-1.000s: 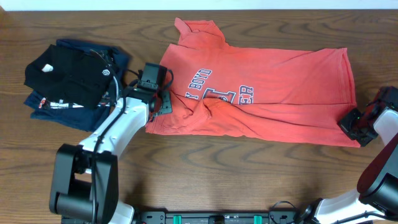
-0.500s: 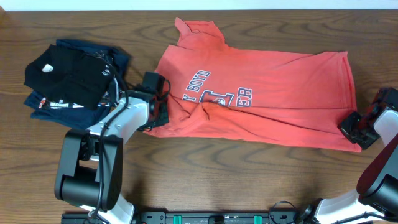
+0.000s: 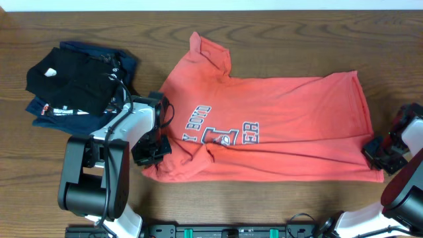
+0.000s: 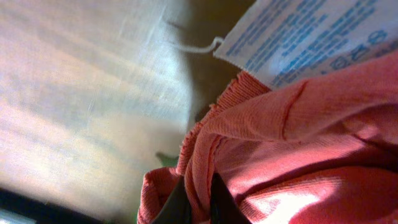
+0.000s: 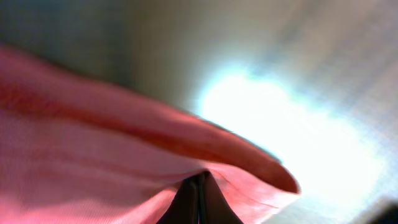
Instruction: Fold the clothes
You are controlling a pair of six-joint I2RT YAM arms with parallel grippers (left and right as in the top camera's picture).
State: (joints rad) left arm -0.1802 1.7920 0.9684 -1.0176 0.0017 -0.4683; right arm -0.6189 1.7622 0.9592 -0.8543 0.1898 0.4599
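Shirt (image 3: 291, 125) lies spread lengthwise across the middle of the table (image 3: 264, 198), chest print (image 3: 215, 132) facing up, neck end to the left and hem to the right. One sleeve (image 3: 208, 53) juts toward the far edge. The hem edge runs fairly straight. The near edge is roughly parallel to the table front and ripples at the left corner, where the cloth is bunched. Left gripper (image 3: 153, 151) sits at that near-left corner, clamped on the shirt. Its wrist view shows the jaws closed on a fold of red cloth just below the ribbed collar (image 4: 217, 112), with the white care label (image 4: 311, 37) close above. Right gripper (image 3: 378, 151) is at the near-right hem corner. Its wrist view shows the jaws pressed together on a thin doubled edge of the cloth, which is close to the wood there. Open room: a bare strip of wood runs along the whole front between the shirt and the table edge. A wider bare band lies beyond the shirt on the far side, and there is clear wood to the right of the hem. To the left, room is tighter. A pile stands at the far-left, black garment (image 3: 69, 79) lying on top of a navy garment (image 3: 129, 63), near the left arm but apart from the shirt. The pile's edges are uneven, with navy showing past the black at the far and near-left sides.
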